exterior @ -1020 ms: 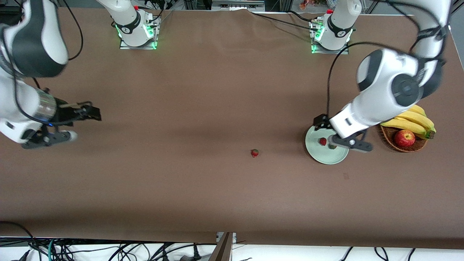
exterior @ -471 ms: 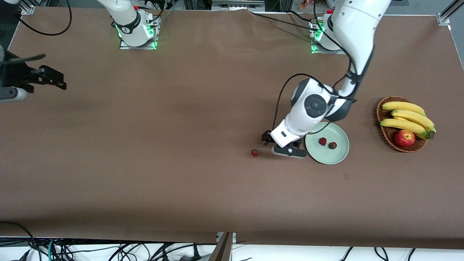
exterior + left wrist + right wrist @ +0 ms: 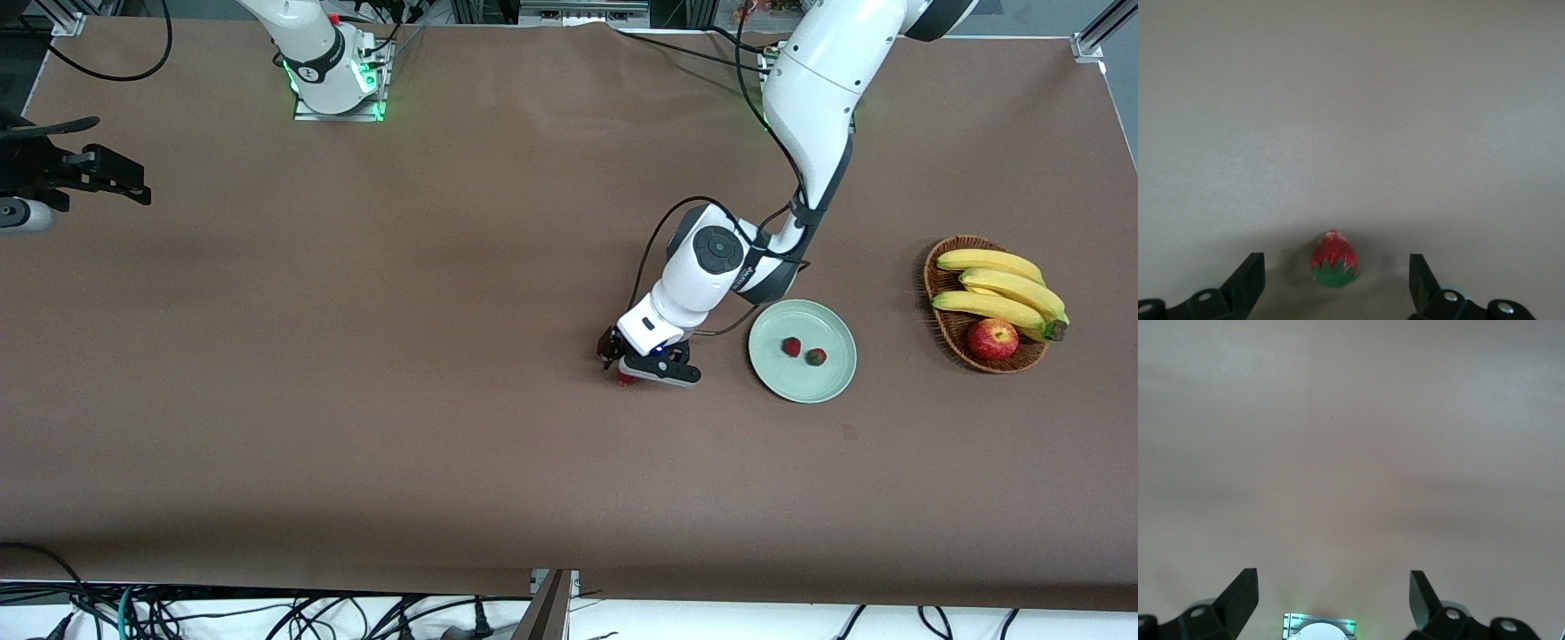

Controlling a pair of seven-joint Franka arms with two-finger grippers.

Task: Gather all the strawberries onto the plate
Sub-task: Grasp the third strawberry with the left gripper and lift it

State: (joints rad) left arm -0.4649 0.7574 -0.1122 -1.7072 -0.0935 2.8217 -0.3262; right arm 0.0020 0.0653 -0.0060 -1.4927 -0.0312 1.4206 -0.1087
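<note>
One strawberry [image 3: 1333,259] lies on the brown table, red with a green top, between the fingers of my open left gripper [image 3: 1333,272] without touching either. From the front, the left gripper [image 3: 625,370] is low over that strawberry [image 3: 626,380] and hides most of it. The mint-green plate [image 3: 831,375] sits beside it toward the left arm's end, holding two strawberries [image 3: 791,347] [image 3: 815,357]. My right gripper [image 3: 124,182] hangs open and empty at the right arm's end of the table; in its own view the right gripper [image 3: 1331,583] has bare table and an arm's base between its fingers.
A wicker basket [image 3: 944,331] with bananas [image 3: 1000,289] and a red apple [image 3: 992,339] stands past the plate at the left arm's end. The right arm's base [image 3: 1319,628] shows with green lights in the right wrist view.
The left gripper left the plate, where two strawberries now lie, and came down around the lone strawberry. The right arm pulled back toward its end of the table.
</note>
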